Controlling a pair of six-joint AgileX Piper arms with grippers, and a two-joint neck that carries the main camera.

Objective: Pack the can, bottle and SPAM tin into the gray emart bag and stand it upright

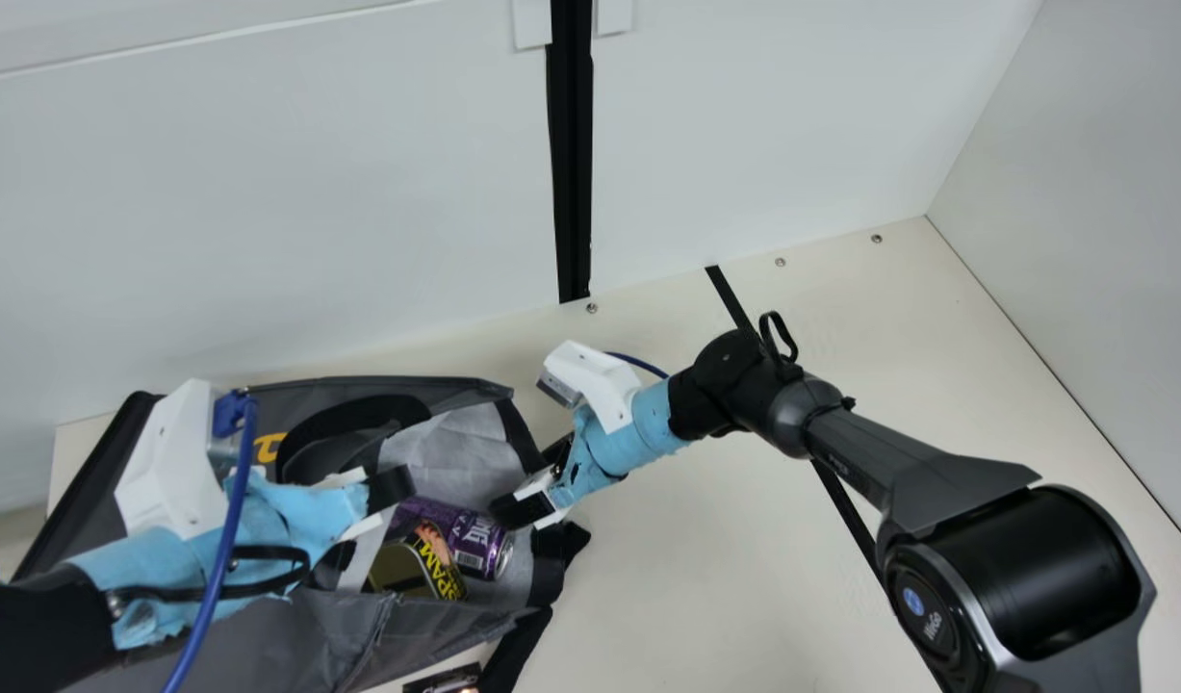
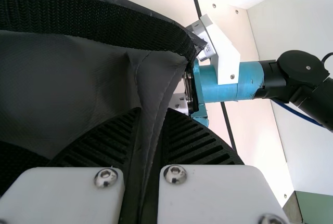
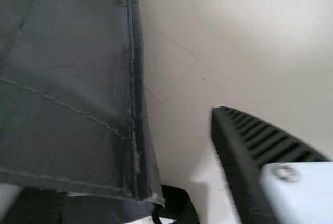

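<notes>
At the near edge of the main view, a small part of a dark object is seen, too little of it to be named, just beside a black strap. Beyond it the gray bag is laid on its side on the table, its long axis run from left to right, its base turned left and its mouth opened to the right. Inside, near the mouth, the SPAM tin is held, its lettered side turned toward the mouth; its long axis cannot be told, as it is partly covered. Just past it the purple can is laid on its side, its long axis slanted, one silver end pointed out toward the mouth and slightly nearer. Over the bag the left gripper is seen, and in the left wrist view a fold of the bag's fabric is pinched between its ribbed fingers. At the mouth, beyond the can's silver end, the right gripper is held with its fingers spread; in the right wrist view one finger is seen over the table, apart from the bag's wall. Farther back, a black handle is looped across the bag, and behind the table a white wall is crossed by a black upright strip.
</notes>
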